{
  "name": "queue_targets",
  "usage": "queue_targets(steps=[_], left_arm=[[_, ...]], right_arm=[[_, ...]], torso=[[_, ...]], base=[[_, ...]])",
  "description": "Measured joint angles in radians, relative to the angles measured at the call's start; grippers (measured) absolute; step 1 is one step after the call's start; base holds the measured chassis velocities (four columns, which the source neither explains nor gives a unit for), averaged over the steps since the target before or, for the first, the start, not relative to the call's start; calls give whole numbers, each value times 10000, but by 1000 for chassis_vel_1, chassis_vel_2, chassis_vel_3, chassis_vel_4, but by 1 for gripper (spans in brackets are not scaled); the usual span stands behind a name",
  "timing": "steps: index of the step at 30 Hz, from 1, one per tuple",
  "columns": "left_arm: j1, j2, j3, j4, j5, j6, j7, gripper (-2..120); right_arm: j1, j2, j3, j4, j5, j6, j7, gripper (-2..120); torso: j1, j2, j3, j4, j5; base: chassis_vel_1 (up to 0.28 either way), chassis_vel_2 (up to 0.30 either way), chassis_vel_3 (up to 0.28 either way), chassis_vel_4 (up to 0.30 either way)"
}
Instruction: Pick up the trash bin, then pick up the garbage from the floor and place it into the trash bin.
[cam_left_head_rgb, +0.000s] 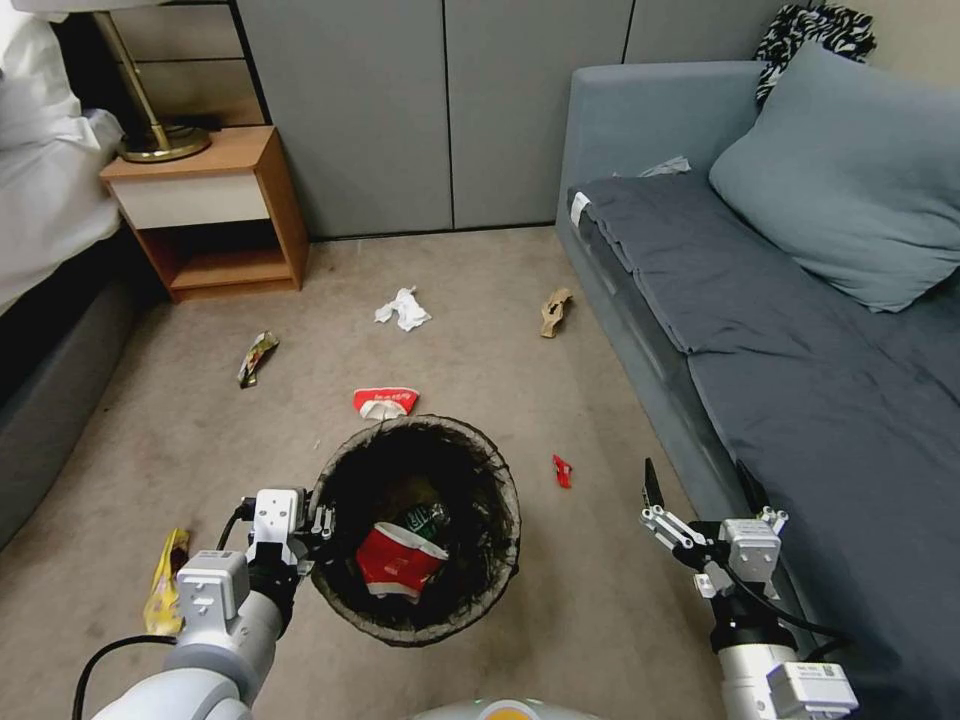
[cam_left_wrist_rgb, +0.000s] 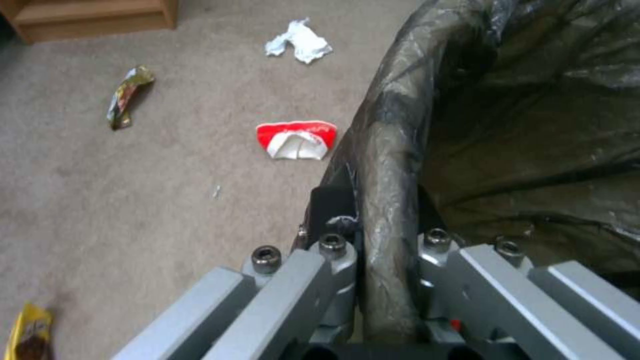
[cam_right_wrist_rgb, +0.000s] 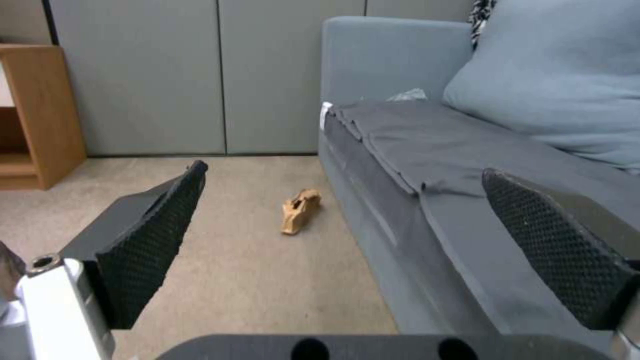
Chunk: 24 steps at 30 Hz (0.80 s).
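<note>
Left gripper (cam_left_wrist_rgb: 390, 240) pinches the bin's (cam_left_head_rgb: 415, 610) light, slippery bagged rim; right gripper (cam_left_head_rgb: 700, 490), beside the bin, hangs spread, holding nothing.

trash bin (cam_left_head_rgb: 420, 610): thin dark plastic liner, crinkled, glossy over rim. left gripper (cam_left_wrist_rgb: 390, 235): matt grey metal links, dark socket screws. right gripper (cam_right_wrist_rgb: 347, 250): black rubbery pads (cam_right_wrist_rgb: 157, 245), dimpled grip texture. floor (cam_left_head_rgb: 560, 640): beige short-pile carpet, matt. sofa (cam_left_head_rgb: 800, 380): grey-blue woven cloth. nightstand (cam_left_head_rgb: 215, 205): smooth wood veneer. crushed cup (cam_left_head_rgb: 385, 402): red-white paper.
</note>
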<state>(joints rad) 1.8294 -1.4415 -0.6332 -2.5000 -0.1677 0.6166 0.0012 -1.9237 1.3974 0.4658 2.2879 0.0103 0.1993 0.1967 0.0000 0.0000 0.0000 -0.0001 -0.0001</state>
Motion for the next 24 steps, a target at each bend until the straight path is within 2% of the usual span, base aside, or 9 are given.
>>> queue_targets(steps=[17,24], left_arm=[[0,1,0,0,0,0,0,2],[-1,1,0,0,0,0,0,2]], right_arm=[[0,0,0,0,0,0,0,100],[1,0,1,0,0,0,0,100]], torso=[[0,0,0,2,0],[1,0,1,1,1]], base=[[-139,141,141,-135],[-79,86,94,-81]])
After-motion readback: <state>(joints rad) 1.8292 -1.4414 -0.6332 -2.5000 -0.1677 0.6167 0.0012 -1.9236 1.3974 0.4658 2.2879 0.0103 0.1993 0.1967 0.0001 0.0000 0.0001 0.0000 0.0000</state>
